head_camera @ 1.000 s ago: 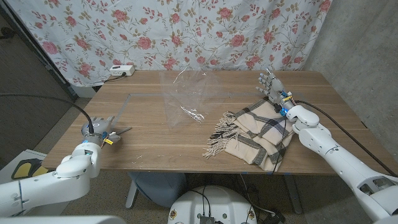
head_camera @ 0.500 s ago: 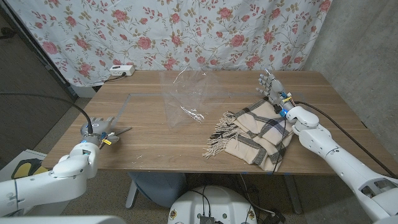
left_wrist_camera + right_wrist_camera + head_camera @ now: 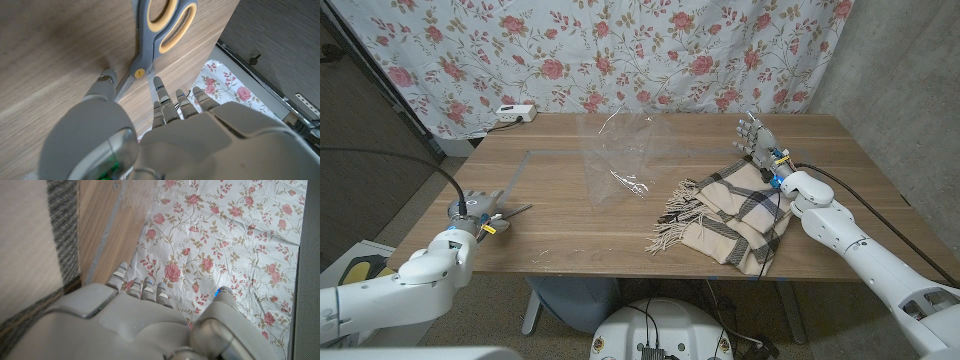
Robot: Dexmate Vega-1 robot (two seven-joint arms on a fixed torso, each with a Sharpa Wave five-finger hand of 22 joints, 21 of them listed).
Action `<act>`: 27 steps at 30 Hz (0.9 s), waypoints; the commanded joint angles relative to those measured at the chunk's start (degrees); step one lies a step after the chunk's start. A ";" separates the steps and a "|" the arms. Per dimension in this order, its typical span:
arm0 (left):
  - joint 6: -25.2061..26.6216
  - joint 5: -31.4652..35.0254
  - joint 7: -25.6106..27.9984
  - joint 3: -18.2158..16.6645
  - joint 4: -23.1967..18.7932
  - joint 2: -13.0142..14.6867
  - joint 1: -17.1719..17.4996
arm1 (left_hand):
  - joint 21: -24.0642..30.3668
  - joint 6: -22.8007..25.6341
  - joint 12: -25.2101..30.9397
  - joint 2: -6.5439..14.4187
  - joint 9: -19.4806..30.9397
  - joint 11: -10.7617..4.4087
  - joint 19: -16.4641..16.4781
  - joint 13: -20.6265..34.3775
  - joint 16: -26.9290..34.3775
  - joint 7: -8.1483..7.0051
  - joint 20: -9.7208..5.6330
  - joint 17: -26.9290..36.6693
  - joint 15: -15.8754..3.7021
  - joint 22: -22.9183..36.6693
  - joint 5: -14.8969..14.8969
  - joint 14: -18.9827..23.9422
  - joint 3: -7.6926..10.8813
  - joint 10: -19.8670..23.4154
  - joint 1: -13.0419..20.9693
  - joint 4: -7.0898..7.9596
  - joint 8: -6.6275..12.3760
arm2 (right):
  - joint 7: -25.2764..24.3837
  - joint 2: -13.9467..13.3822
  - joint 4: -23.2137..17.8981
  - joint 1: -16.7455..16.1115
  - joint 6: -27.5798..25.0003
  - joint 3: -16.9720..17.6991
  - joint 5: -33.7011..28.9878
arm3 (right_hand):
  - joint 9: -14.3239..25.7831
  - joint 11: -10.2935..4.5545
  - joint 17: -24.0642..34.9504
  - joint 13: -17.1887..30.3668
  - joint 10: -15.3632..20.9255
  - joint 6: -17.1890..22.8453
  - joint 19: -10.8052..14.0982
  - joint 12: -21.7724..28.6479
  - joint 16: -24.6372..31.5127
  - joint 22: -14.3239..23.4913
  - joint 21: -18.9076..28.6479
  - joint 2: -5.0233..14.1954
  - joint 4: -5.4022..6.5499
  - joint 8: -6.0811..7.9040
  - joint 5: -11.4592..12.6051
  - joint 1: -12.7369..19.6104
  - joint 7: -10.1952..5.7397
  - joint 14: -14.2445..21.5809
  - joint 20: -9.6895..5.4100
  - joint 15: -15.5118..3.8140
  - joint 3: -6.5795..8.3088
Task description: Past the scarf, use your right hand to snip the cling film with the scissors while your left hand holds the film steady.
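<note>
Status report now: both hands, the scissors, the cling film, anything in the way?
Left hand open beside scissors, not gripping. Right hand open, raised past scarf. Cling film mid-table, untouched. Scissors lie on the left side, far from right hand.

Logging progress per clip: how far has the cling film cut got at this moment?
Nothing looks done: the cling film lies uncut mid-table. The scissors lie on the wood just ahead of the left hand, not in the right hand, which stands open beyond the scarf, holding nothing. Left: get the scissors into the right hand, steady the film with the left, snip.
</note>
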 commanded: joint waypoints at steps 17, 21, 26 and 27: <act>-3.47 -5.29 1.29 -1.72 1.23 1.46 1.13 | 0.25 1.40 -1.26 2.84 0.02 1.96 -0.74 -1.44 0.18 0.45 0.53 0.08 0.15 0.20 -0.03 0.39 0.06 2.11 -1.38 1.29 0.15 | -0.69 0.08 -0.41 0.28 -1.00 -0.47 -0.37 | 0.24 0.01 0.07 0.10 -0.08 -0.44 -0.11 -0.14 -0.17 0.11 0.01 0.21 0.02 0.01 -0.08 0.44 0.23 -0.31 -0.23 0.04 0.30; -4.03 -6.22 1.38 -2.05 1.30 1.68 1.30 | 0.18 1.21 -1.53 2.72 0.01 1.74 -0.96 -1.63 -0.01 0.39 0.74 -0.03 0.40 0.19 0.18 0.16 0.25 2.06 -1.06 0.87 0.01 | -0.69 0.16 -0.39 0.36 -1.04 -0.53 -0.39 | 0.24 -0.07 0.07 0.10 -0.09 -0.44 -0.12 -0.14 -0.17 0.11 0.01 0.21 0.02 0.01 -0.09 0.45 0.22 -0.32 -0.26 0.06 0.30; -5.05 -8.37 1.97 -2.92 1.50 1.95 1.83 | 0.17 0.81 -1.83 3.11 0.00 1.61 -1.08 -1.86 -0.08 0.69 0.91 -0.11 0.55 0.19 0.63 0.21 0.88 2.02 -0.21 0.33 -0.19 | -0.91 0.12 -0.53 0.38 -1.35 -0.62 -0.50 | 0.24 -0.01 0.08 0.10 -0.08 -0.44 -0.12 -0.14 -0.16 0.11 0.02 0.22 0.05 0.02 -0.10 0.42 0.16 -0.32 -0.30 0.06 0.29; -5.69 -8.75 2.55 -3.13 1.67 2.17 2.14 | 0.19 0.80 -1.82 3.36 -0.01 1.87 -1.06 -1.94 -0.12 0.72 0.94 -0.12 0.60 0.19 0.82 0.18 1.17 2.30 0.12 0.18 -0.20 | -0.88 0.14 -0.48 0.39 -1.28 -0.62 -0.50 | 0.24 -0.01 0.08 0.10 -0.08 -0.42 -0.12 -0.14 -0.16 0.11 0.01 0.23 0.05 0.02 -0.10 0.42 0.16 -0.32 -0.29 0.04 0.29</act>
